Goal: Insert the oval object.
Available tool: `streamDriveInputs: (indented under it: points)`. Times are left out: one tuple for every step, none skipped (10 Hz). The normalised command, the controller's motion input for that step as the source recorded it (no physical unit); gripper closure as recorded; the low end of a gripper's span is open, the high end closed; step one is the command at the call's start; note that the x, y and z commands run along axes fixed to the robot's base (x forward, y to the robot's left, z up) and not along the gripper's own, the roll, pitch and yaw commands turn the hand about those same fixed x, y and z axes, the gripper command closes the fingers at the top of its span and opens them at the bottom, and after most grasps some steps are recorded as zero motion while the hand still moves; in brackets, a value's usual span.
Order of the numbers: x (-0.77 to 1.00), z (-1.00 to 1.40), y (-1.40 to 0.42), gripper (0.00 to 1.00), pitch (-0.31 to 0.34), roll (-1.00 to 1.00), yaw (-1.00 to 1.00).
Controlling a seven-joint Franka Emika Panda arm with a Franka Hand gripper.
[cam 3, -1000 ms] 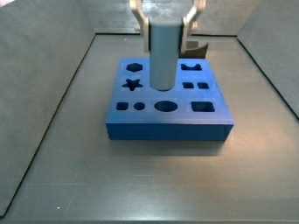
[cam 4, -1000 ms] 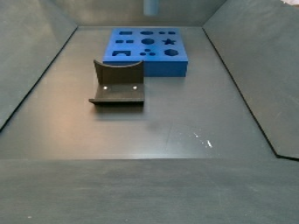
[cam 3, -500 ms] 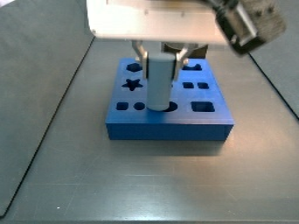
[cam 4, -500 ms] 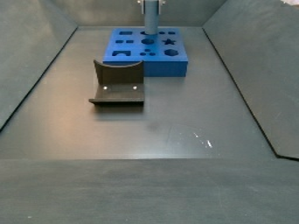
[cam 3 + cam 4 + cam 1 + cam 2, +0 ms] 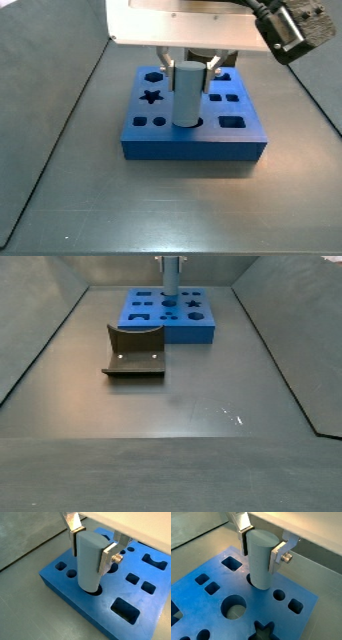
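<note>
The oval object [image 5: 88,562] is a tall pale grey-blue peg standing upright, its lower end just over the oval hole of the blue holed block [image 5: 107,597]. It shows in both wrist views [image 5: 259,559] and both side views [image 5: 186,95] [image 5: 170,278]. My gripper [image 5: 92,543] is above the block, its silver fingers [image 5: 107,556] pressed on the peg's two sides near its top. It also shows in a wrist view [image 5: 261,543] and a side view [image 5: 186,62]. The block [image 5: 191,120] has several other shaped holes, all empty.
The fixture [image 5: 135,352], a dark bracket on a base plate, stands on the grey floor in front of the block [image 5: 170,314]. Sloped grey walls [image 5: 40,326] enclose the floor on the sides.
The gripper has come down with the peg. The peg hung above the block a second ago and its lower end is now just over the oval hole.
</note>
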Motion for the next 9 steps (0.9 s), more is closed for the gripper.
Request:
streamDriveInputs:
  points:
    - [0.59,-0.48,0.00,1.00,0.011,0.17,0.00]
    - [0.31,-0.56,0.00,1.00,-0.099,0.14,0.00]
    - [0.29,-0.56,-0.04,1.00,-0.153,0.13,0.00]
    - [0.00,-0.53,0.00,1.00,-0.310,0.08,0.00]
    - [-0.05,-0.43,-0.02,1.00,-0.393,0.08,0.00]
    - [-0.11,-0.42,-0.01,1.00,-0.410,0.06,0.00]
    - [-0.20,-0.35,0.00,1.00,-0.401,0.07,0.00]
    - [0.00,-0.10,0.00,1.00,-0.136,0.00,0.00]
    - [0.00,0.00,0.00,1.00,0.000,0.00,0.00]
